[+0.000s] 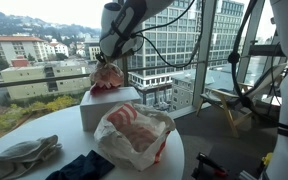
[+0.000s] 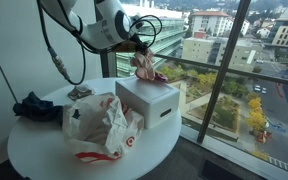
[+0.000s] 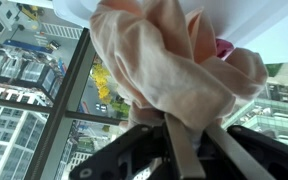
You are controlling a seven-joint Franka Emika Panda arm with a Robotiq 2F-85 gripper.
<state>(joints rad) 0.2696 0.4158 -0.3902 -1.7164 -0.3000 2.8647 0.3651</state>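
Exterior view, biggest first: why does the round counter (image 1: 44, 125) carry that white box (image 1: 109, 105)?
— Probably as a raised platform. The plastic bag (image 1: 134, 135) slumps just beside it.
And the peach cloth (image 3: 174, 60)?
— In the wrist view the gripper (image 3: 184, 135) pinches its bunched end, so the cloth dangles over the box top.

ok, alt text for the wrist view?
The pincer is clamped on a bunched peach cloth that fills the middle of the frame. Behind it, a window looks down on city buildings.
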